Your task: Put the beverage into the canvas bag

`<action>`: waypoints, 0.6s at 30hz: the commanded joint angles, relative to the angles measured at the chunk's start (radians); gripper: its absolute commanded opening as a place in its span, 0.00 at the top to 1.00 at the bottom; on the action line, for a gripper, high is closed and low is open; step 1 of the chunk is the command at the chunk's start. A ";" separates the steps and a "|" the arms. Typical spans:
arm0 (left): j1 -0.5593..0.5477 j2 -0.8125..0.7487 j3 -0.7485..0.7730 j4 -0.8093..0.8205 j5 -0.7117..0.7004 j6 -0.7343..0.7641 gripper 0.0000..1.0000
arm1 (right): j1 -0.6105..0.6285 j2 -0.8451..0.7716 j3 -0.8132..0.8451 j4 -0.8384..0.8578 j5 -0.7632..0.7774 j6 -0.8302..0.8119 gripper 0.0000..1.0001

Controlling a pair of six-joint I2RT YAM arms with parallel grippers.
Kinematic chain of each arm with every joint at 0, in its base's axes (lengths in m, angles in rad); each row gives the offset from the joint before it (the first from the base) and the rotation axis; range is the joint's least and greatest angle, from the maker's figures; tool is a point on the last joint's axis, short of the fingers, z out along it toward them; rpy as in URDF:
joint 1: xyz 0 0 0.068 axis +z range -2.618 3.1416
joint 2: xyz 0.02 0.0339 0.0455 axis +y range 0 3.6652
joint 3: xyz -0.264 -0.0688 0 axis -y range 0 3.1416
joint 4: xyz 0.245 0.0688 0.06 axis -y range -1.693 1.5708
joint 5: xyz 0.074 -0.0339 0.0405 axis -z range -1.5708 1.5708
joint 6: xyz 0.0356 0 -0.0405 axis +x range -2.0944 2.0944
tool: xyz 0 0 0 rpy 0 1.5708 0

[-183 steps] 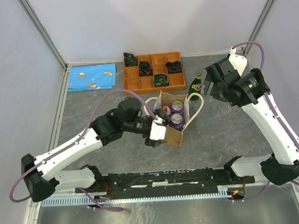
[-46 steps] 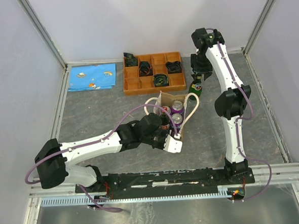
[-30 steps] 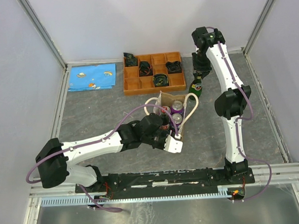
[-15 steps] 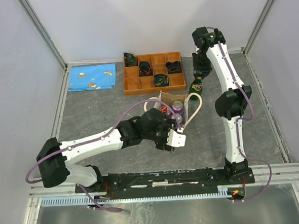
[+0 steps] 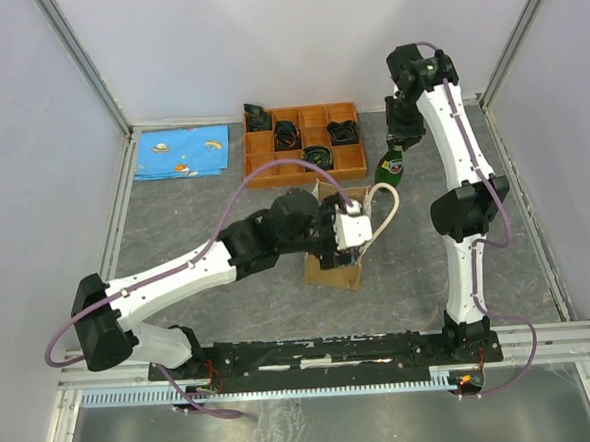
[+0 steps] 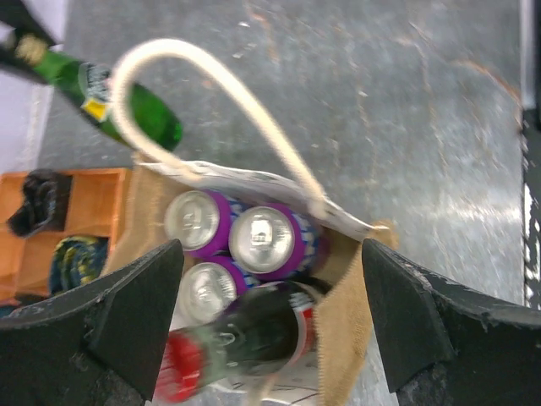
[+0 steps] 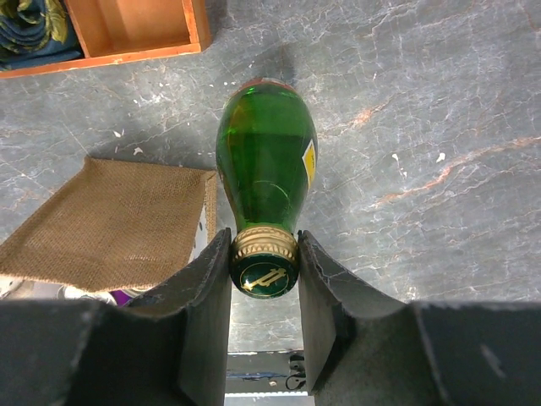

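The tan canvas bag stands mid-table, its cream handle arching up. Inside it stand three purple cans, and a dark cola bottle with a red cap lies tilted against them. Directly above the bag hangs my left gripper, open and holding nothing. A green glass beverage bottle stands upright by the bag's far right corner. My right gripper is shut on its gold-collared neck from above. I cannot tell whether the bottle's base touches the table.
An orange compartment tray with dark bundled items sits at the back, close to the green bottle. A blue patterned sheet lies back left. Enclosure walls ring the grey table. A black rail runs along the near edge.
My left gripper has moved from the bag's near side to above it. The right arm has moved across and down, now gripping the green bottle.
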 commanded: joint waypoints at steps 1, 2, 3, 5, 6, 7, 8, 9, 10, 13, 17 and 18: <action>0.065 -0.032 0.113 0.058 -0.057 -0.205 0.08 | -0.004 -0.132 0.107 -0.010 -0.008 0.014 1.00; 0.082 -0.037 0.126 0.053 -0.056 -0.232 0.08 | -0.004 -0.139 0.116 -0.016 -0.012 0.014 1.00; 0.097 -0.041 0.136 0.045 -0.052 -0.253 0.08 | -0.004 -0.148 0.122 -0.021 -0.017 0.018 1.00; 0.133 -0.054 0.148 0.029 -0.052 -0.286 0.08 | -0.003 -0.170 0.121 -0.028 -0.028 0.023 1.00; 0.144 -0.061 0.148 0.022 -0.051 -0.294 0.08 | -0.004 -0.181 0.117 -0.031 -0.032 0.024 1.00; 0.157 -0.068 0.145 0.017 -0.052 -0.299 0.08 | -0.004 -0.194 0.113 -0.033 -0.037 0.027 1.00; 0.170 -0.077 0.139 0.012 -0.055 -0.305 0.08 | -0.004 -0.207 0.110 -0.036 -0.043 0.029 1.00; 0.180 -0.085 0.130 0.009 -0.054 -0.311 0.08 | -0.004 -0.219 0.107 -0.037 -0.049 0.032 1.00; 0.192 -0.094 0.118 0.005 -0.055 -0.320 0.09 | -0.004 -0.233 0.105 -0.039 -0.057 0.035 1.00; 0.229 -0.112 0.094 -0.002 -0.058 -0.352 0.09 | -0.004 -0.269 0.108 -0.048 -0.072 0.043 1.00; 0.272 -0.131 0.064 -0.003 -0.064 -0.387 0.09 | -0.004 -0.317 0.109 -0.067 -0.098 0.054 1.00; 0.283 -0.136 0.056 -0.001 -0.065 -0.389 0.09 | -0.002 -0.328 0.109 -0.072 -0.104 0.056 1.00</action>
